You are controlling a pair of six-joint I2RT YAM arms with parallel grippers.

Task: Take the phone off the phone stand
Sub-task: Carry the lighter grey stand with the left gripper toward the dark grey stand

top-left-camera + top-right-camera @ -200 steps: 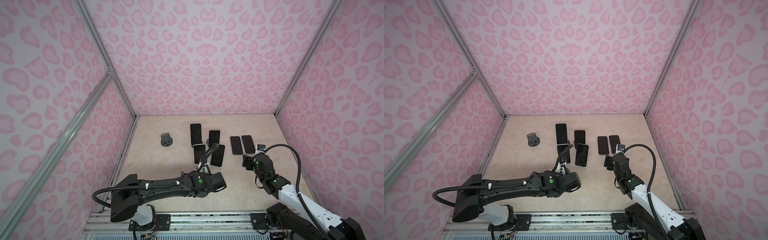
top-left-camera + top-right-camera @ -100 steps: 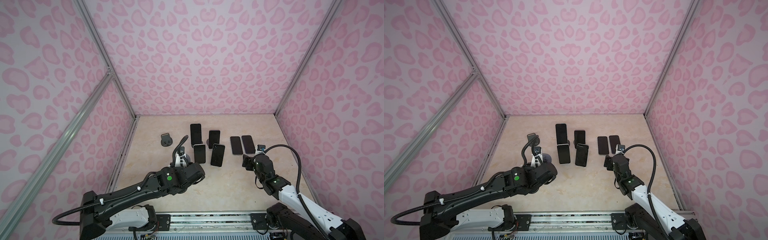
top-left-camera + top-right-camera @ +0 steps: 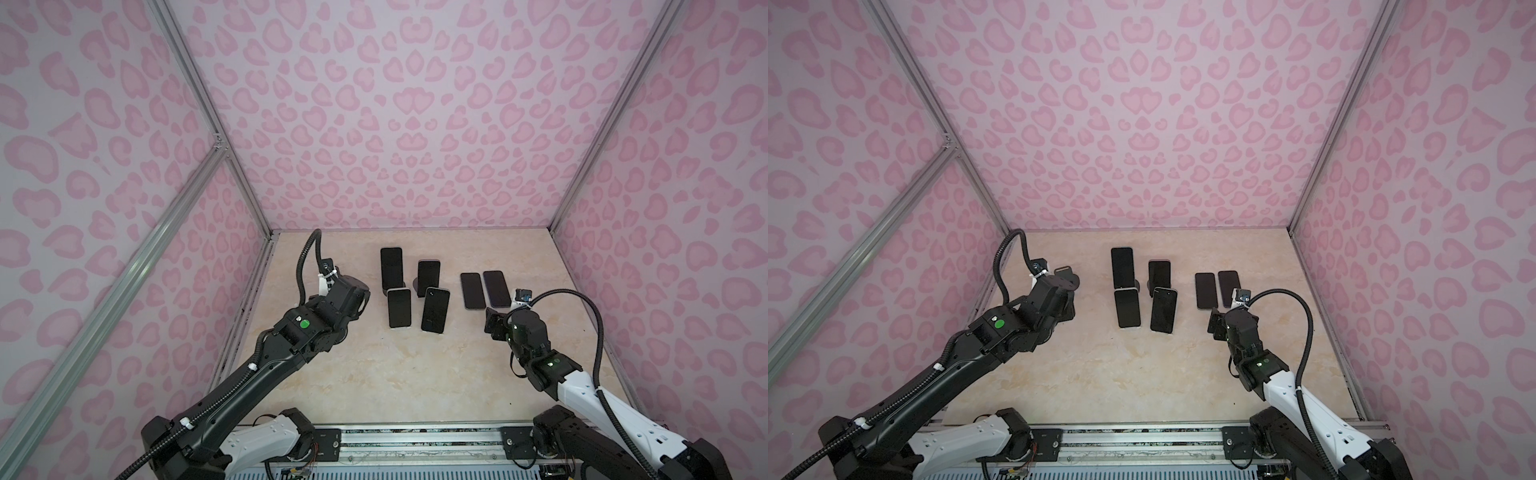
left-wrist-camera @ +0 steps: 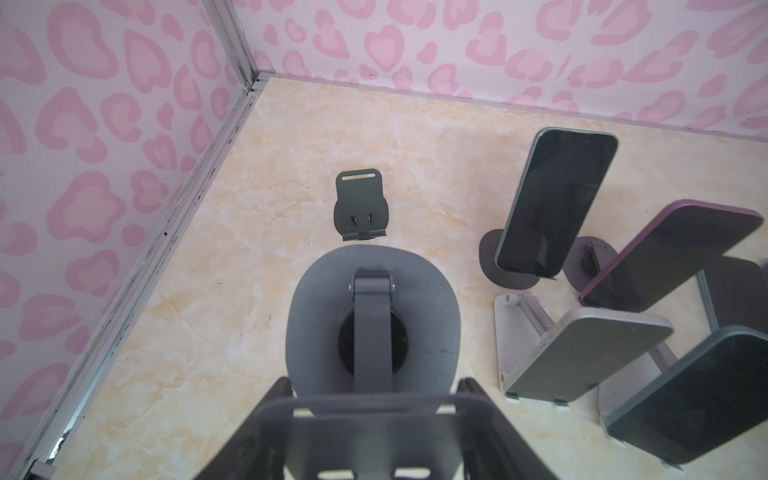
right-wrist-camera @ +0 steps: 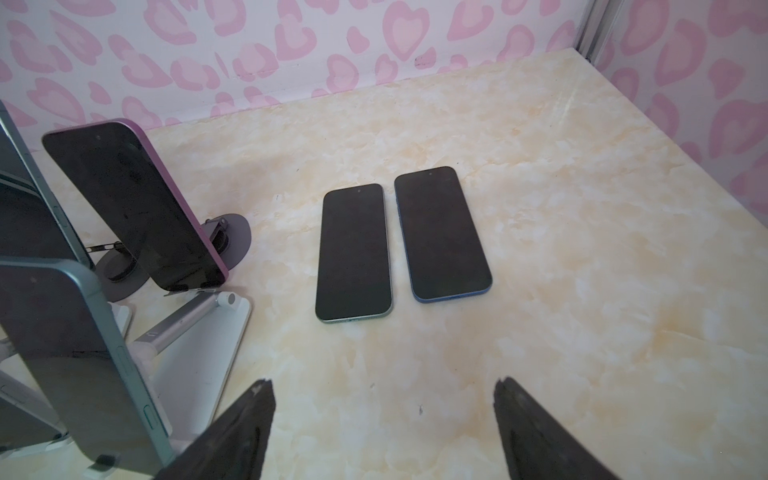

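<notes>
Here, two robot arms reach over a pale marble-look desk [image 3: 395,374] inside a pink-walled booth. Near the left edge, the left claw [image 4: 370,419] is clamped shut on the cradle of an empty grey stand [image 4: 432,324] with a round base. That base is held clear of the desk. Near the right edge, the right claw [image 5: 382,384] hovers wide open and holds nothing. Just beyond it, two phones [image 5: 353,253] lie flat, side by side. In the middle of the desk, four phones [image 3: 399,307] lean on stands, two nearer and two farther. Towards the far left corner sits a smaller empty stand [image 4: 360,208]. The step in hand looks like clearing away an emptied stand, so the task seems partly done. The next move likely calls for lowering the held stand onto bare desk short of the smaller one and letting go. After that, a propped phone would be taken by its long edges and lifted up out of its cradle lip.
</notes>
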